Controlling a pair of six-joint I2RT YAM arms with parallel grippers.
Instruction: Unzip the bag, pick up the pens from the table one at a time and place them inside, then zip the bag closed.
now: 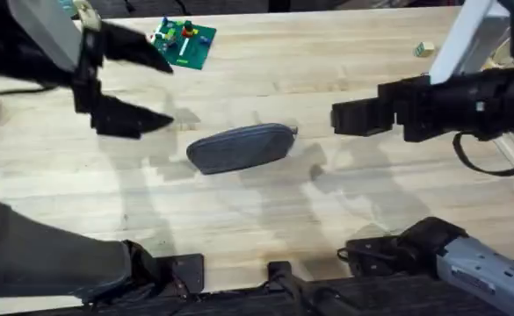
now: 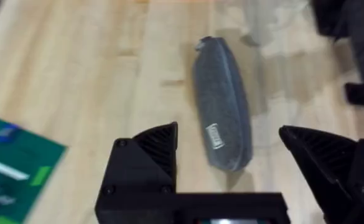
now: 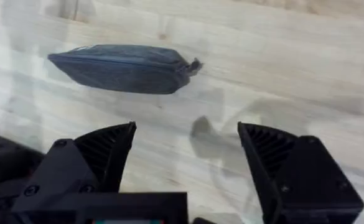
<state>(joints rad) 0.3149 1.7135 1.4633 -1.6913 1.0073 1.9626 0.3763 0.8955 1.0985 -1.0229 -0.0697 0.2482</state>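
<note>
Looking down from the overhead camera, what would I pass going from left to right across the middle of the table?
Left gripper → grey bag → right gripper, all above or on the wooden table.

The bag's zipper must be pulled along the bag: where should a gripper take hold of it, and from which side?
Probably the small pull tab sticking out at the bag's right end. The open right gripper is nearest; come from that side, pinch the tab, while the open left gripper steadies the other end.

Light wooden butcher-block surface with visible plank seams. Soft shadows cast across the planks. Green Lego baseplate near the far edge; small block at far right.
</note>
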